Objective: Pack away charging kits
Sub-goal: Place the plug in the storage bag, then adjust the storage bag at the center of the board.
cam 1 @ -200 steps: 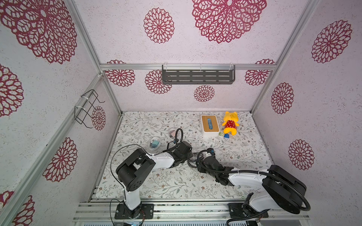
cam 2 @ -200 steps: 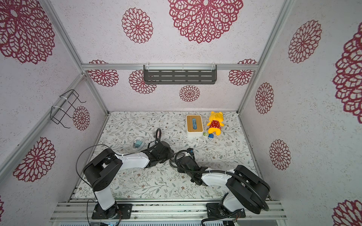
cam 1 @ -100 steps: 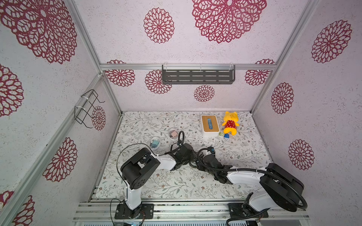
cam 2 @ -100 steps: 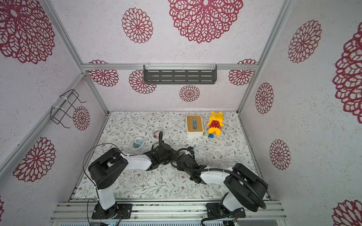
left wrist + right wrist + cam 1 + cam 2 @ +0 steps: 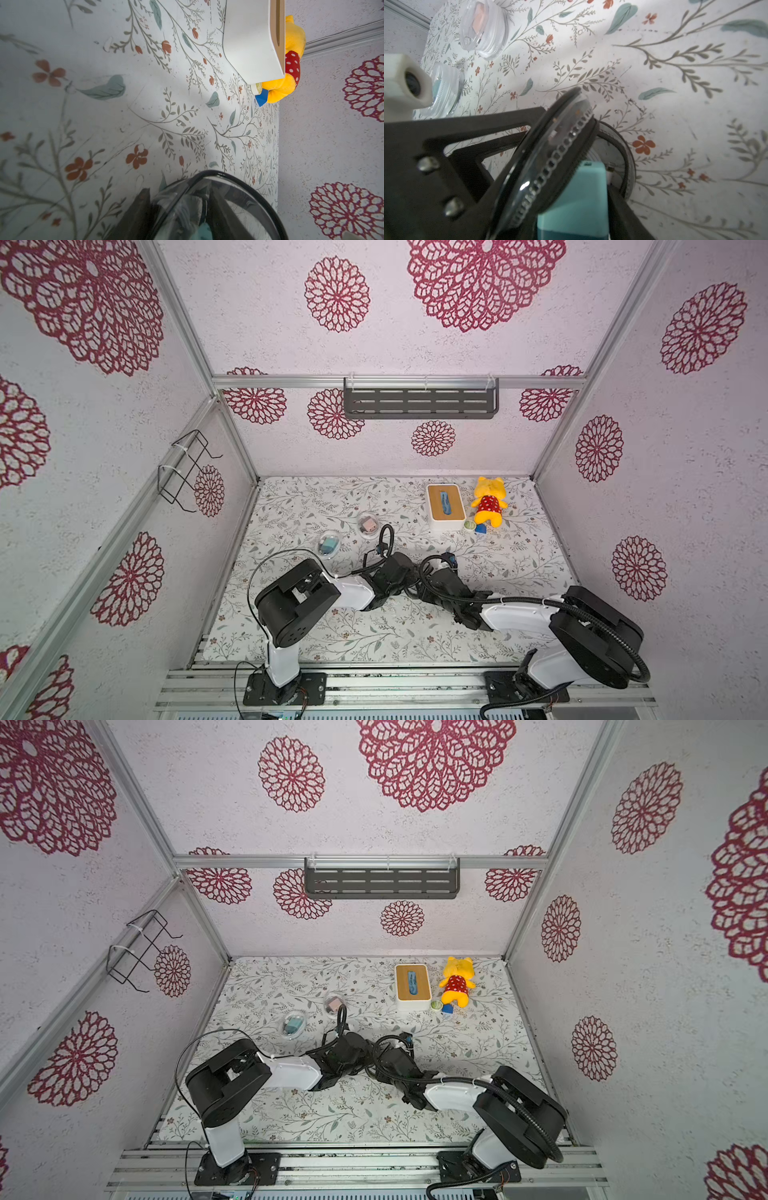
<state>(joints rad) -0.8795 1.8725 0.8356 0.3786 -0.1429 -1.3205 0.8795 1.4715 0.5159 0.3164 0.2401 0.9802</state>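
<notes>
Both our arms meet low over the middle of the tabletop [image 5: 519, 568]. The coming move turns on how the teal charger [image 5: 575, 207] lies against the open clear case [image 5: 550, 145].

Our left gripper [image 5: 178, 209] is closed on the case. Its dark fingers [image 5: 141, 207] sit on either side of one shell, so the case is just ahead of that gripper with its mouth turned toward our right arm.

Our right gripper [image 5: 577, 187] has the charger standing between its jaws. The charger's long axis points straight ahead along the gripper's reach, and its nose is in the gap between the tilted lid and the dark zip rim [image 5: 625, 153] of the far shell. We cannot tell whether those jaws are pinching the charger or are loose around it, because the lid hides one finger.

The lid leans across the charger on the side toward our left gripper. We judge that the charger must go further ahead and down into the far shell before the lid can fold over it. The right gripper is the nearer one for that push, while the left only has to hold the case steady.

Beyond the left gripper and well apart from both, a pink kit [image 5: 483, 29] and a teal kit [image 5: 444, 89] rest on the tabletop, each inside its own clear case.
</notes>
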